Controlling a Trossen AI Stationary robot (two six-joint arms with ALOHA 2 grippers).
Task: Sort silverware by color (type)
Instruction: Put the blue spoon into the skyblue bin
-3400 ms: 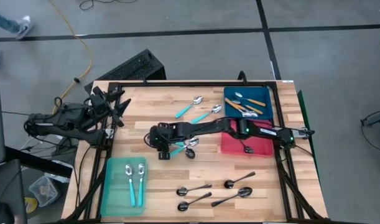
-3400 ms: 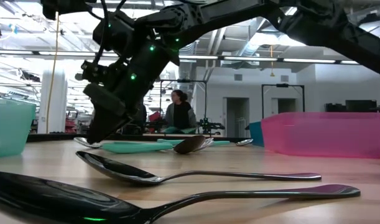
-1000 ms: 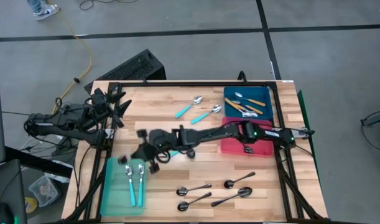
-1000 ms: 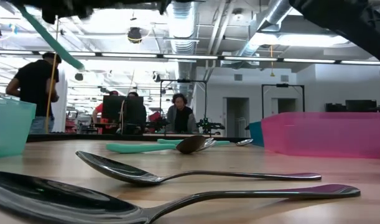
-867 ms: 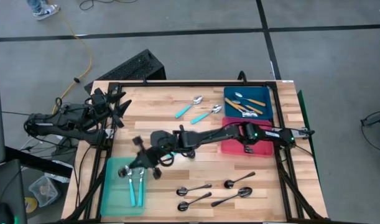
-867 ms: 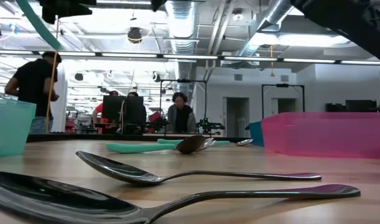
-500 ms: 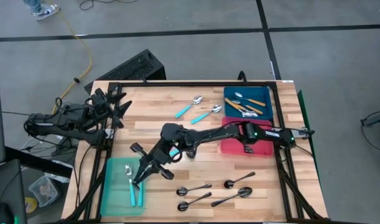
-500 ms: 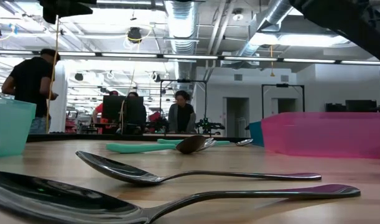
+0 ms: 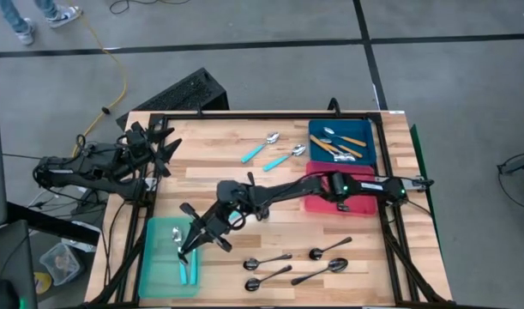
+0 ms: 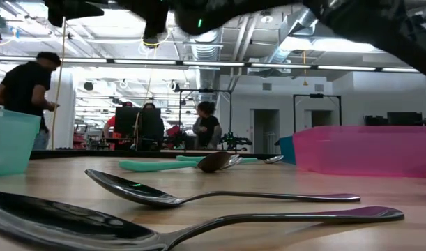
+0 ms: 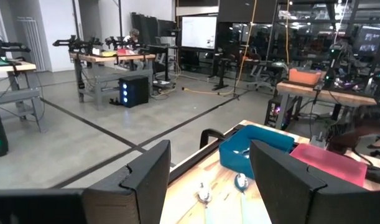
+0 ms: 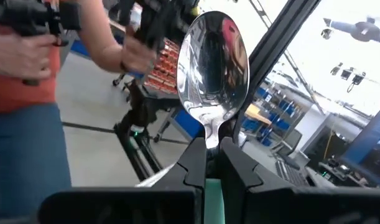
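One teal spoon (image 12: 213,68), pinched in the right end effector (image 9: 186,249), has moved from mid-surface over the teal bin (image 9: 159,268); drop next.

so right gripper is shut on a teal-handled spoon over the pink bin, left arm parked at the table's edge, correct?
Not the pink bin. In the high view the right gripper hangs over the teal bin, shut on the teal-handled spoon; the pink bin lies back near that arm's base. The rest holds: the left gripper is parked at the table's edge.
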